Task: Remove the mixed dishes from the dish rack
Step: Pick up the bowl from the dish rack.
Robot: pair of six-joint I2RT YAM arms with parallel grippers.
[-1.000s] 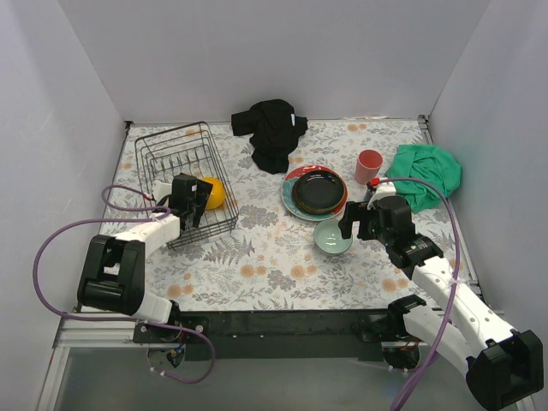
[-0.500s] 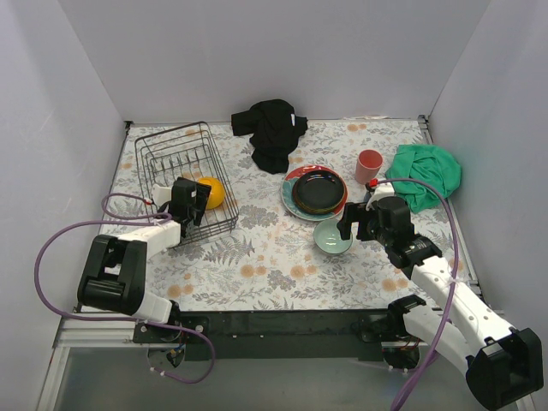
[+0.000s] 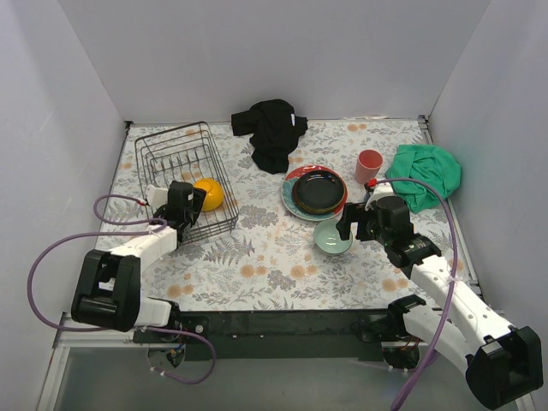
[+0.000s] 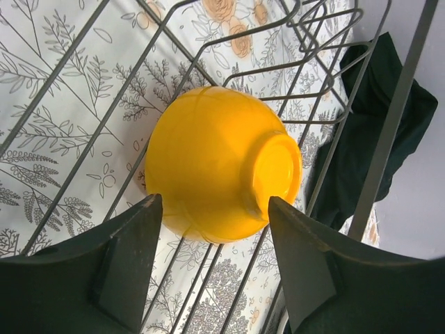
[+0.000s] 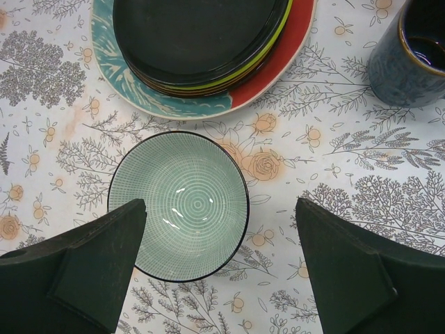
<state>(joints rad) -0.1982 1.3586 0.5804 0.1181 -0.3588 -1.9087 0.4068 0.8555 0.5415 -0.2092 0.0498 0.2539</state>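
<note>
Open hand [image 4: 212,205] flanks a yellow bowl [image 4: 215,160] lying sideways in the dish rack [image 4: 393,118].

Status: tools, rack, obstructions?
Left tool open, framing yellow bowl in rack. Right tool open over green bowl. Wires close around yellow bowl.

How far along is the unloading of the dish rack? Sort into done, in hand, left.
Done: the plates, pink cup, blue mug and green bowl sit on the table, outside the rack. In hand: the left gripper, open, straddles the orange bowl in the rack; the right gripper hangs open over the green bowl. Left: lifting out that orange bowl, the only dish visible in the rack.
</note>
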